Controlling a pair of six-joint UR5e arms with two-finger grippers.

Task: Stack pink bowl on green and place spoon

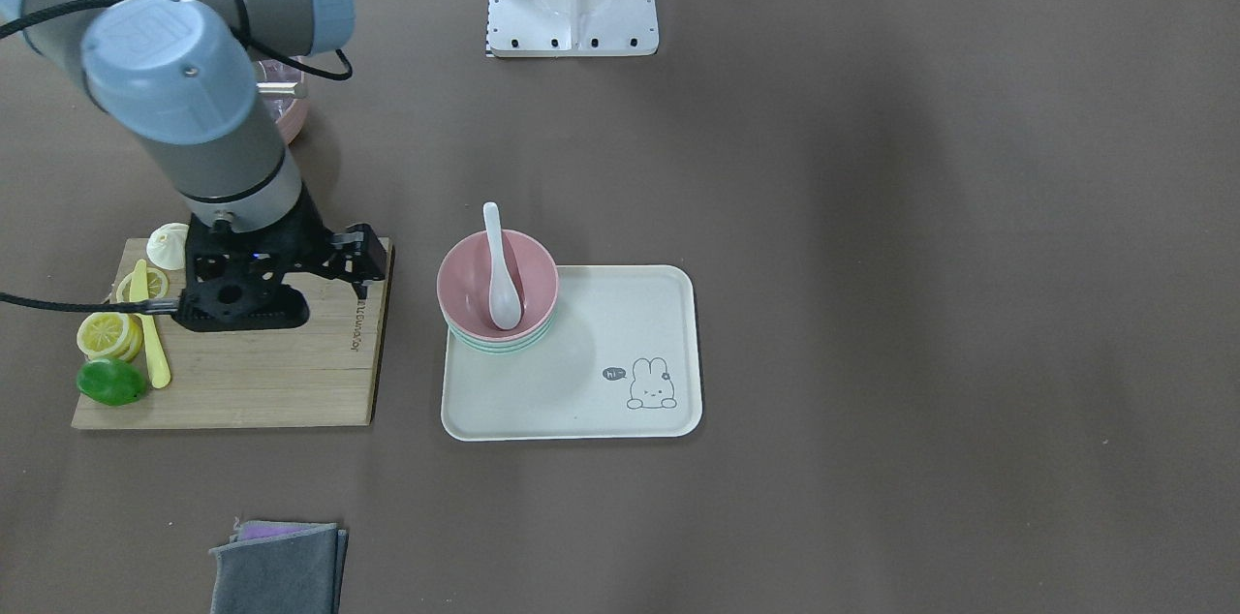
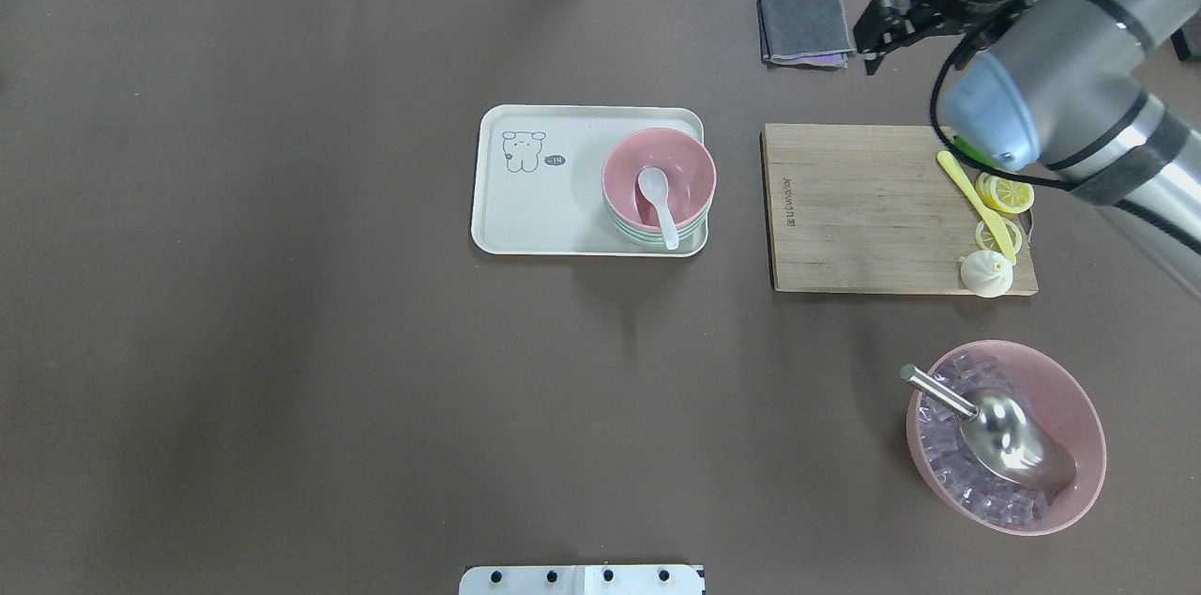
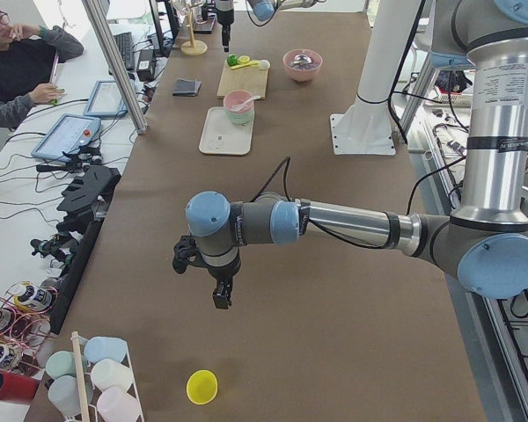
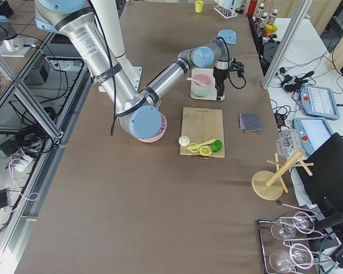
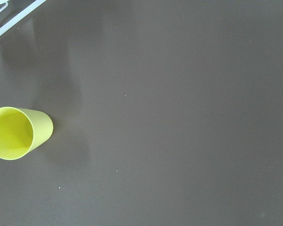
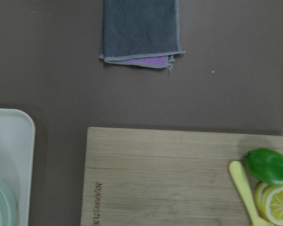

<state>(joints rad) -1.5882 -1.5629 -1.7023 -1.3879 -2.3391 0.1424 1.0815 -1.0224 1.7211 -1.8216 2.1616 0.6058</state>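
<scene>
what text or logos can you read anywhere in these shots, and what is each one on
"hi": in the dark speech bubble by the bunny drawing on the tray
"Joyoung": as best I can read, along one edge of the cutting board; small marks after it illegible
"UR": raised on the blue joint cap of the right arm

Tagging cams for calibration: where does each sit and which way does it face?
Front-facing: across the table, facing the base; right arm over board.
Overhead: behind base, looking down; right arm at right.
Left: table end, looking along it; left arm near.
Right: opposite end; right arm near.
Left wrist: down on cup; no body.
Right wrist: down on board, cloth; no body.
Front-facing and overhead share tray, board.
</scene>
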